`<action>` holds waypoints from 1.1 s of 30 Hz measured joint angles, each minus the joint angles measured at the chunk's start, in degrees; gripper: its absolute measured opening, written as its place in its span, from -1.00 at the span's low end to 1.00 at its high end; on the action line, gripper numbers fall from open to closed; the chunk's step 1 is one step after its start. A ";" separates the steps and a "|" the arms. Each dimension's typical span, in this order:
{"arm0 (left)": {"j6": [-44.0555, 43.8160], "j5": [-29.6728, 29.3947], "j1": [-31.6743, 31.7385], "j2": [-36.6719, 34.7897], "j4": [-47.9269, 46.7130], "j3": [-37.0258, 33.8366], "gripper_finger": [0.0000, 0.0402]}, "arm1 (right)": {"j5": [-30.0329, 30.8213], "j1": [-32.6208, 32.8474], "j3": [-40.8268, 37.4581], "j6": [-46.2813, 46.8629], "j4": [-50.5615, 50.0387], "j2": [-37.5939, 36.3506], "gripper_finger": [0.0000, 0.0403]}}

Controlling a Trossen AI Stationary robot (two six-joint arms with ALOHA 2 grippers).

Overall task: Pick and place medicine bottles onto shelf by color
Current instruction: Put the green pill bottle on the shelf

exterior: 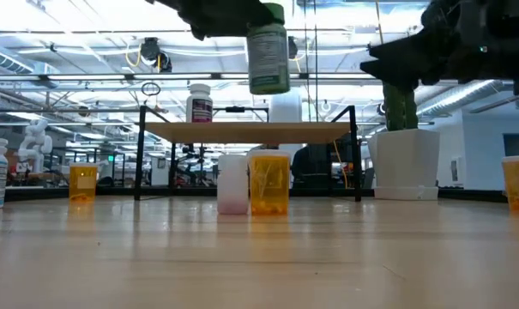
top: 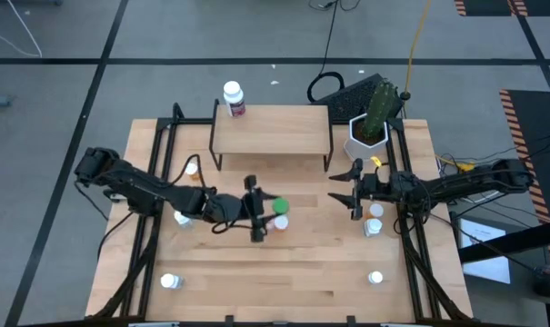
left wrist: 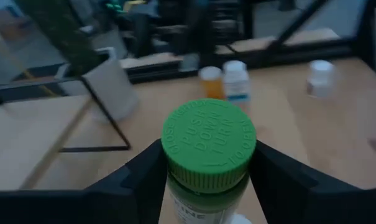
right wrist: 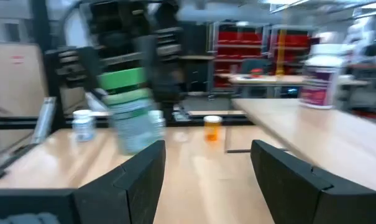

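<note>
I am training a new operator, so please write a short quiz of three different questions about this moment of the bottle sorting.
1. True or false: the left gripper holds the green-capped bottle above the table.
2. How many bottles stand on the shelf? A) none B) one C) three
3. Fill in: the right gripper has its jaws ____.

Key: 1 true; 2 B, the purple-labelled bottle; 3 open, and they are empty.

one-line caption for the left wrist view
Left tool holds a green-capped bottle above the table, shelf leg beyond.
</note>
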 joint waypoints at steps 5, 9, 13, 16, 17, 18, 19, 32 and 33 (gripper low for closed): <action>-2.83 -0.09 4.21 0.86 5.08 -0.04 0.01 | 0.31 2.20 5.54 -2.76 -0.51 9.59 0.22; -5.33 -0.21 6.71 0.77 8.38 -0.02 0.02 | 2.76 2.78 9.43 -4.72 1.16 15.84 0.36; -7.69 -0.80 8.54 0.82 11.10 -0.04 0.02 | 9.10 3.34 13.13 -6.64 3.24 20.83 0.51; -9.07 -1.14 9.88 0.83 12.03 -0.02 0.03 | 12.15 3.49 16.12 -8.61 3.89 24.53 0.57; -9.56 -1.18 10.23 0.84 12.51 -0.02 0.03 | 12.22 3.46 17.21 -9.34 3.97 25.84 0.57; -10.13 -1.29 10.52 0.83 12.90 -0.02 0.03 | 12.20 3.46 18.09 -10.20 3.97 26.91 0.57; -10.29 -1.35 10.78 0.82 13.31 -0.02 0.03 | 12.20 3.46 18.78 -11.25 3.86 27.85 0.57; -12.00 -1.01 11.44 0.82 14.14 -0.02 0.03 | 18.02 2.44 22.60 -11.97 10.66 34.19 0.57; -12.08 -1.01 11.44 0.82 14.07 -0.02 0.03 | 18.02 2.44 22.75 -11.97 10.69 34.38 0.57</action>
